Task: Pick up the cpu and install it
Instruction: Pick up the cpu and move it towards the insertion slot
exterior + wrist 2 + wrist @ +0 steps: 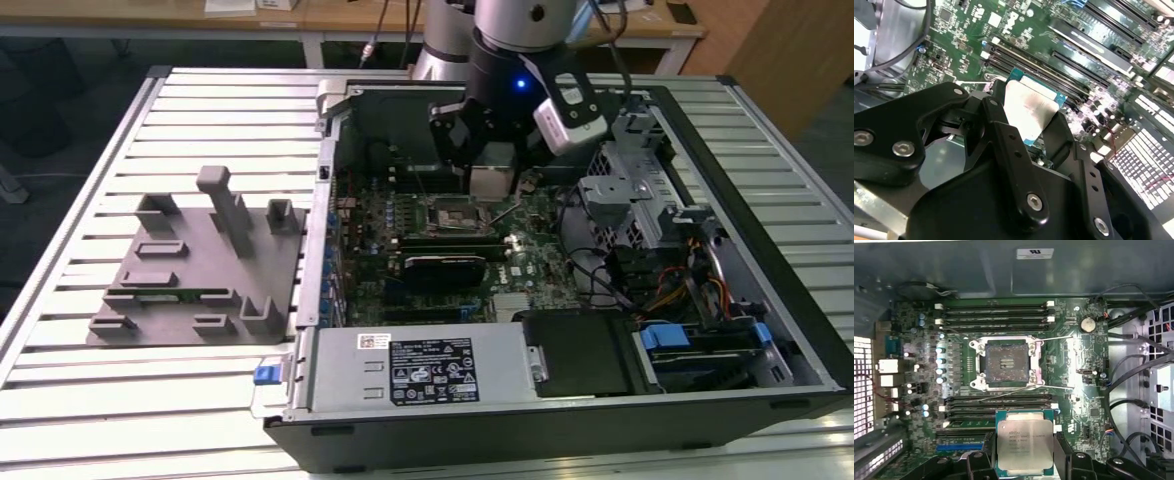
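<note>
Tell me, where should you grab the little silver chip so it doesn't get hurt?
By its two opposite thin edges, coming in from both sides of the flat lid. The cpu is thin and square, so those edges probably give parallel faces to pinch and leave the underside untouched. The gripper holds it that way.

Slatted metal table (pixel 80 400) carries open computer case (pixel 534 430), grey tray (pixel 187 270) just beside it

The arm (pixel 514 25) hung down steeply, with its wrist upright and the claw (pixel 490 178) pointing downward. In the second wrist view its two black fingers (pixel 1006 137) were pressed against opposite edges of the cpu (pixel 1029 112), gripping it between them.
</note>
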Action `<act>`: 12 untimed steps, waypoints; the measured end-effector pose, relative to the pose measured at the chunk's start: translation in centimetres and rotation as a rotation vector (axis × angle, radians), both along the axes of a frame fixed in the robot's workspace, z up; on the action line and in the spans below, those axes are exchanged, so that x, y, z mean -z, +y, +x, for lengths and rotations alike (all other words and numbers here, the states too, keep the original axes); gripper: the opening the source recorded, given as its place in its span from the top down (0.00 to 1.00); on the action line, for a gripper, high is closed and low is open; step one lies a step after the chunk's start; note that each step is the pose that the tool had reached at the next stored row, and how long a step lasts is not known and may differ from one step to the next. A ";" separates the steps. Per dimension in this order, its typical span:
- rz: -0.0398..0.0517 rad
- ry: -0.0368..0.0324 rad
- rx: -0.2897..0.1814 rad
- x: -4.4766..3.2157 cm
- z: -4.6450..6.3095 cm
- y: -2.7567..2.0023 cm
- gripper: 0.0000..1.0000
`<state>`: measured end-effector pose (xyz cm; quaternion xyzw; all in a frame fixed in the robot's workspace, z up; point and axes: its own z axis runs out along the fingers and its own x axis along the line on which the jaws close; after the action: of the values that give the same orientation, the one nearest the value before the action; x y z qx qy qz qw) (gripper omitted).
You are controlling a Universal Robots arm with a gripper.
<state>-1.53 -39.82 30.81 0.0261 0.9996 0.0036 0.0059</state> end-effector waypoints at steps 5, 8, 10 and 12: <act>-0.0002 0.0014 0.000 0.38 0.6 0.07 0.45; -0.0002 0.0039 0.000 0.53 0.6 0.13 0.45; -0.0017 0.0050 0.000 0.64 0.6 0.26 0.45; -0.0020 0.0050 0.000 0.79 0.6 0.46 0.45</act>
<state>-0.91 -39.36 30.02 0.0261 0.9996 0.0026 0.0035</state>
